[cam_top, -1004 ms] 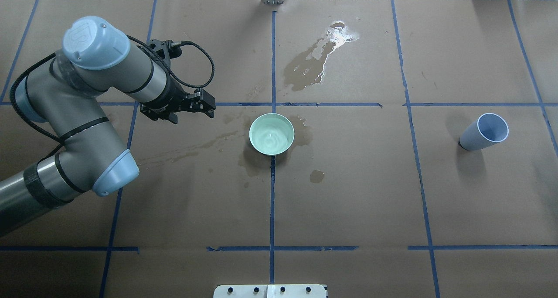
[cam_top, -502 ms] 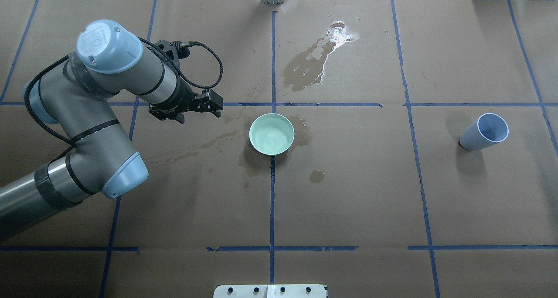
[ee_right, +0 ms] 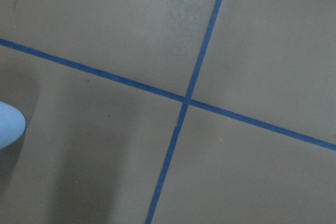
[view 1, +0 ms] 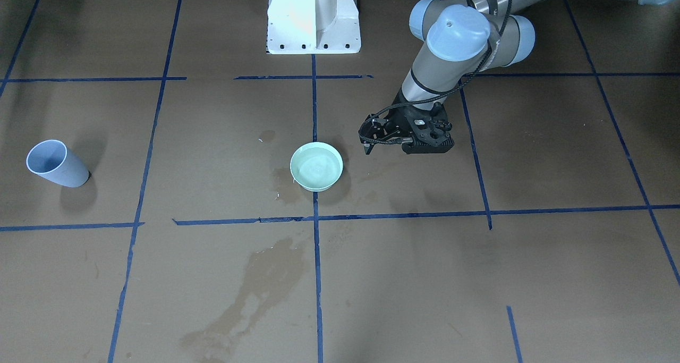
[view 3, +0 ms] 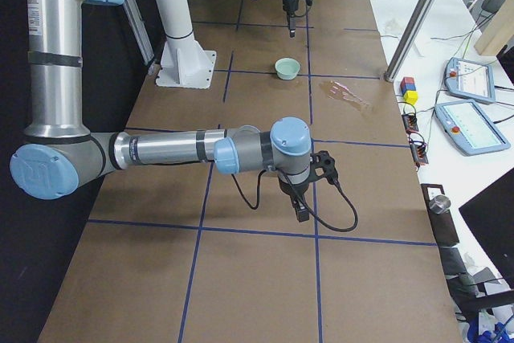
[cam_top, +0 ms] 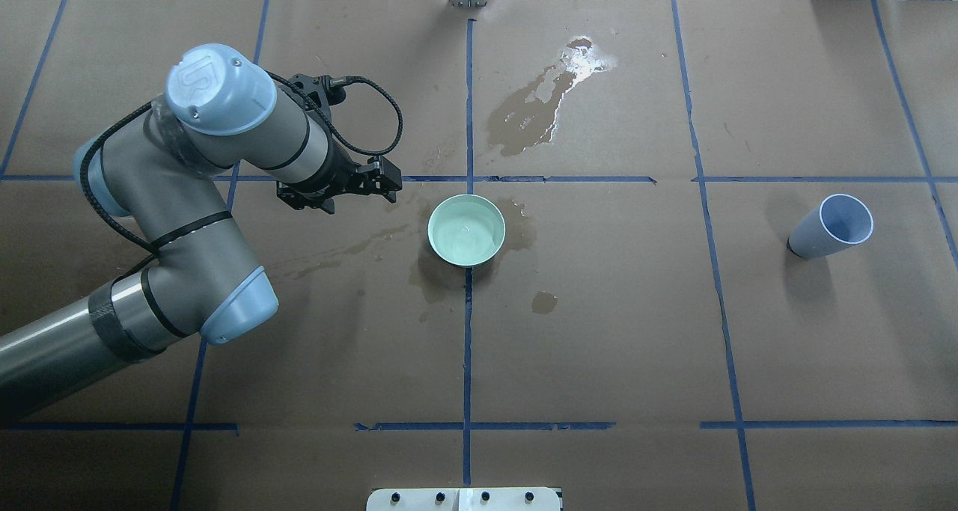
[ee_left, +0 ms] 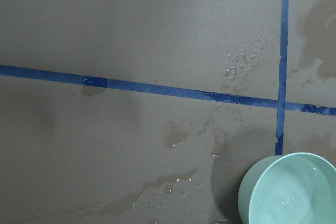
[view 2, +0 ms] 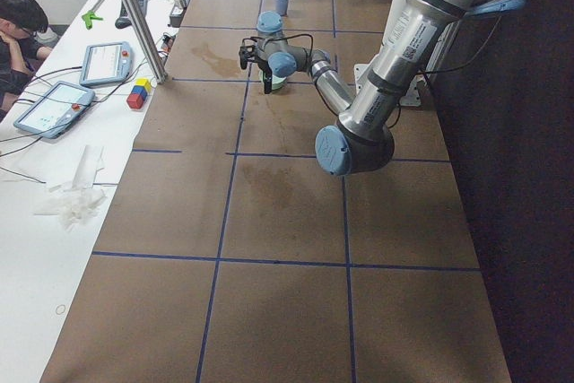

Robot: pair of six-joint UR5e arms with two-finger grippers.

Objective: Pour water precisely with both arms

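The clear water point(cam_top: 465, 236) is held in a shallow mint-green round bowl point(cam_top: 432, 230) set at the middle of the brown paper-covered worktop point(cam_top: 599, 331), on a blue tape line point(cam_top: 561, 179). Pale ripples are seen on its surface. Dark wet patches point(cam_top: 430, 275) are spread on the paper around the bowl. A larger glinting spill point(cam_top: 535, 111) lies beyond it, on the side far from the robot. The black left tool point(cam_top: 385, 182) is poised near the bowl on the robot's left, apart from the rim, with nothing seen in it. Its fingers are parted. It is carried by the grey left arm point(cam_top: 187, 197) with light-blue joint caps. A pale blue plastic cup point(cam_top: 827, 230) stands well apart on the robot's right. The right arm point(view 3: 161, 150) is stretched low over the worktop with the right tool point(view 3: 300, 208) pointed down. Whether that tool is released or clenched cannot be told.
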